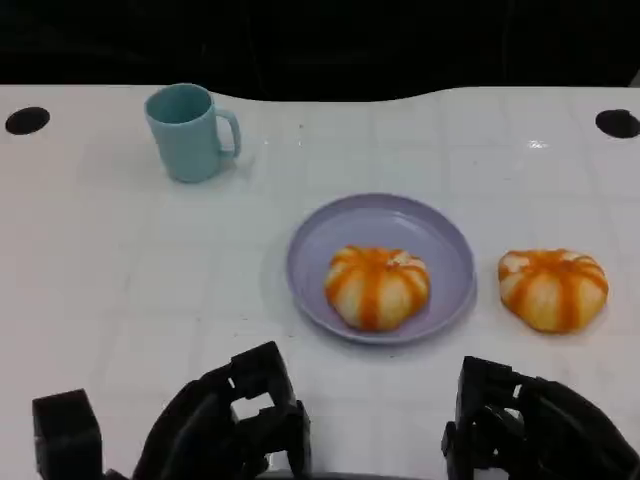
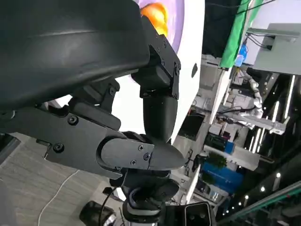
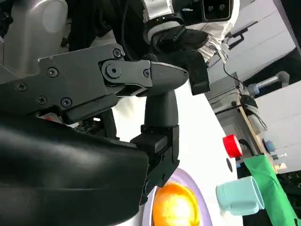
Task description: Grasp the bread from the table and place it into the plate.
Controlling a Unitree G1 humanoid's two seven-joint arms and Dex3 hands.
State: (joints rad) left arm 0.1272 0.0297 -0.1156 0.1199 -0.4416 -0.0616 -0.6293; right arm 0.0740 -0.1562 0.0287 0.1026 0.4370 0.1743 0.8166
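Note:
One orange-striped round bread (image 1: pixel 377 287) lies on the lilac plate (image 1: pixel 400 212) at the table's middle. A second, similar bread (image 1: pixel 553 288) sits on the white table just right of the plate, apart from it. My left hand (image 1: pixel 225 420) is low at the near edge, left of the plate, holding nothing, its fingers closed. My right hand (image 1: pixel 520 425) is at the near edge, in front of the second bread and short of it, also holding nothing. The left wrist view catches the plated bread (image 2: pixel 155 12) beyond my left hand (image 2: pixel 141 117). The right wrist view shows that bread (image 3: pixel 175 205) past my right hand (image 3: pixel 141 108).
A teal mug (image 1: pixel 188 132) stands at the back left, also seen in the right wrist view as the mug (image 3: pixel 240 197). Two black round holes (image 1: pixel 27 120) (image 1: pixel 617 123) mark the table's far corners. Bare white table lies between the hands and the plate.

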